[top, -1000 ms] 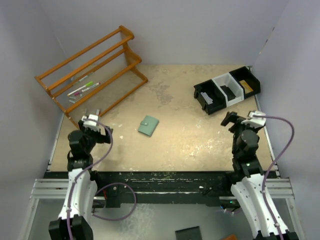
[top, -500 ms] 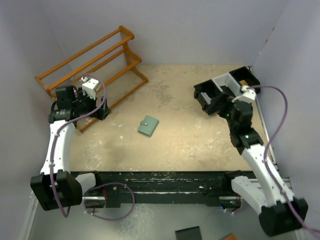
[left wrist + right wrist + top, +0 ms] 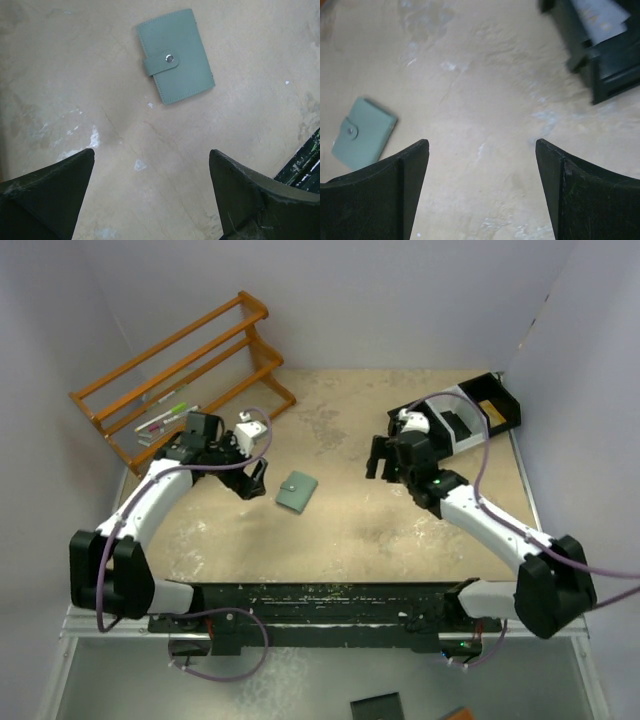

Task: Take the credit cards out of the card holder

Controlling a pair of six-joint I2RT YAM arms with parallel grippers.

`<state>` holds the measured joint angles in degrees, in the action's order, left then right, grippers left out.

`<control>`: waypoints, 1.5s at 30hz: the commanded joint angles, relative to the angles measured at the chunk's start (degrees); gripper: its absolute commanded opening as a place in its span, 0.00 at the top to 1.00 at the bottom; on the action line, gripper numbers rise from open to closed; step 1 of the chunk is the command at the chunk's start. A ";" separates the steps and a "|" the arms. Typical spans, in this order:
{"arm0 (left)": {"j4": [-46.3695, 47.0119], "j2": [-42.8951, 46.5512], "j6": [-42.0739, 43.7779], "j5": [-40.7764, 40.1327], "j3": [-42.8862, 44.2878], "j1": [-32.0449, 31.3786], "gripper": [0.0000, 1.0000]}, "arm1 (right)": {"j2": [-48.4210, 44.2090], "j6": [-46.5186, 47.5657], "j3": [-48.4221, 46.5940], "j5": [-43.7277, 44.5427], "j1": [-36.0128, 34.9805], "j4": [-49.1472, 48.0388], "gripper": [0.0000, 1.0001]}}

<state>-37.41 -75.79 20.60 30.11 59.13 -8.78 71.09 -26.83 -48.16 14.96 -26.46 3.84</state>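
One card holder [image 3: 175,56] lies flat and snapped shut on the counter [image 3: 240,100], just ahead of the left end effector [image 3: 151,155] and off to the left of the right end effector [image 3: 482,145]. Both end effectors stand wide and hold nothing. The holder looks light, thin and pliable, and liable to slide, so pin one edge and lift the snap tab [image 3: 170,58]. No credit cards show.

The card holder [image 3: 296,492] lies on bare table [image 3: 340,535], approachable from all sides; the wooden rack [image 3: 180,370] and bin tray [image 3: 455,422] stand well apart.
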 commanded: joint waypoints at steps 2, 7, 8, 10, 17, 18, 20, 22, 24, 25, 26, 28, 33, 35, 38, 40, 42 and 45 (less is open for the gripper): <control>5.76 -7.68 -0.13 -4.78 2.33 -6.46 0.01 | 7.36 -5.33 -1.33 0.53 -8.88 -3.94 0.12; 8.22 -15.25 -1.10 -4.25 5.72 -8.44 0.01 | 12.88 -10.21 -4.45 -3.68 -10.39 -2.87 0.12; 8.80 -16.49 -1.31 -4.50 6.24 -8.98 0.01 | 12.82 -10.14 -5.67 -3.34 -10.24 -1.27 0.12; 9.85 -18.77 -1.53 -4.80 7.08 -9.90 0.01 | 12.15 -7.53 -9.84 -1.59 -7.49 1.63 0.10; 12.43 -26.51 -2.24 -3.91 10.23 -12.06 0.01 | 12.80 1.79 -22.18 -0.13 5.49 11.27 0.09; 12.60 -27.58 -2.57 -3.55 10.81 -12.48 0.01 | 12.72 2.23 -22.46 -0.56 5.98 11.41 0.09; 13.19 -30.23 -3.07 -3.71 12.16 -13.42 0.01 | 12.23 2.48 -22.10 -0.62 6.54 11.50 0.09; 13.41 -32.62 -3.17 -4.52 13.73 -14.28 0.01 | 11.63 2.31 -21.06 -0.83 7.63 11.39 0.09; 12.97 -34.84 -2.75 -5.24 15.28 -14.94 0.00 | 11.01 2.31 -19.94 -1.37 9.58 11.44 0.09; 12.74 -35.61 -2.49 -5.25 15.71 -15.03 0.01 | 10.66 2.49 -19.47 -1.50 10.65 11.45 0.09; 12.88 -36.18 -2.31 -5.31 15.90 -15.10 0.02 | 10.38 2.83 -19.09 -1.45 11.78 11.43 0.09; 13.30 -37.07 -2.04 -5.55 15.69 -15.11 0.09 | 10.28 3.61 -19.04 -1.34 13.66 11.75 0.09; 12.13 -38.44 -1.90 -4.19 15.99 -15.13 0.48 | 12.35 5.26 -20.43 -0.95 15.46 11.47 0.08; 11.25 -37.44 -2.24 -3.00 15.79 -15.13 0.62 | 14.14 5.90 -21.37 -0.48 15.52 11.50 0.09; 11.72 -34.36 -2.82 -2.68 14.34 -15.12 0.79 | 16.93 7.17 -22.78 -0.52 15.56 11.24 0.10; 12.19 -32.03 -3.21 -2.98 13.40 -15.06 0.87 | 18.49 7.84 -23.39 -0.06 15.56 11.27 0.10; 11.46 -29.61 -3.57 -2.83 13.32 -15.13 0.98 | 19.94 8.72 -23.85 0.50 15.64 11.05 0.11; 8.72 -26.64 -3.56 -1.23 13.99 -15.13 1.00 | 21.91 10.31 -24.54 0.10 15.73 10.27 0.14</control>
<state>-25.43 -108.09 16.99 27.55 72.95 -23.86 91.85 -19.68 -69.52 14.04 -10.59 15.62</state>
